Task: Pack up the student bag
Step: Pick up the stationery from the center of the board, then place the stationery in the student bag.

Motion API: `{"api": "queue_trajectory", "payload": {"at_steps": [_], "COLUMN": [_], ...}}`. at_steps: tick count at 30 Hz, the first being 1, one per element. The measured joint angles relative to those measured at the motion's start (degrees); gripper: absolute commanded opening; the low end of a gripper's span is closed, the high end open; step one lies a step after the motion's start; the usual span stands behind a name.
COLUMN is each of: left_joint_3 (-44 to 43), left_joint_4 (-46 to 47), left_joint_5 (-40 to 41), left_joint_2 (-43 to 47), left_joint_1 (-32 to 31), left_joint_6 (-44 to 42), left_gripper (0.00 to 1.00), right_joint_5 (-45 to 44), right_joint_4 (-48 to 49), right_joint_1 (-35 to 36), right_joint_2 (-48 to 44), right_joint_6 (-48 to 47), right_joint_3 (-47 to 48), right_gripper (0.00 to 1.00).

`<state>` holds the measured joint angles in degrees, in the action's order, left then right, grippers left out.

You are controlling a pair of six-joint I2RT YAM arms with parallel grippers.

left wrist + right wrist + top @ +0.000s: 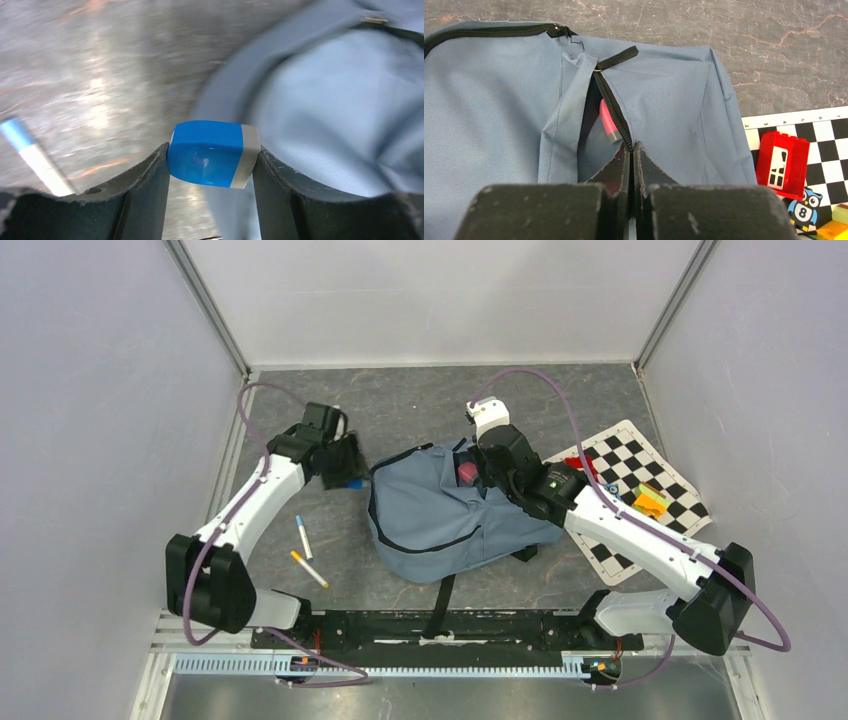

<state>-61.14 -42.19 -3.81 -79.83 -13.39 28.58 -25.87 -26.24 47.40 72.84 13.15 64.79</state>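
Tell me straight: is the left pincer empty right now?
No, the left pincer has a blue block with a pale end clamped between its two fingers.

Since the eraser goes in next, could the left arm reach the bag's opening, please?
Probably yes: the left gripper, holding the eraser, is beside the student bag with nothing between, and the right gripper pinches the zipper edge.

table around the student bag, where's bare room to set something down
Widest bare table: far strip between the student bag and the back wall. Also bare: near patch bordered by the two markers, the bag and the front rail. Crowded: checkered mat with toys under the right arm; gap between bag and left claw gripping a blue block.
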Motion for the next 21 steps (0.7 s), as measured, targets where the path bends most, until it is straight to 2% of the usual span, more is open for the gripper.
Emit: {"api": "queue_trajectory", "payload": {"at_steps": [4,8,16,21], "left_joint_3": [-7.6,-14.5,-21.7,-21.7], "left_joint_4": [0.8,4.3,9.6,9.2], "left_joint_5": [-1.4,-4.5,-9.6,-10.5], "left_joint_2": [1.3,-1.3,-13.3,-14.9], "left_joint_1": [-10.4,-19.2,-24.6,-25.4], "left_joint_6": [4.5,10.3,15.7,16.8], "left_gripper": [0.37,0.37,0.36,0.36], "right_joint_5": [0.0,0.1,0.1,0.1], "right_joint_4": [0.2,0.3,0.4,0.4], "right_joint_1": [0.0,-0.1,-0.2,-0.2], "right_joint_2": [0.4,0.6,1.0,0.9], "right_joint_6": [-0.1,-0.2,-0.6,-0.6], "right_joint_3": [0.0,0.2,0.7,0.7], "right_gripper": [0.00,0.00,0.00,0.00]}}
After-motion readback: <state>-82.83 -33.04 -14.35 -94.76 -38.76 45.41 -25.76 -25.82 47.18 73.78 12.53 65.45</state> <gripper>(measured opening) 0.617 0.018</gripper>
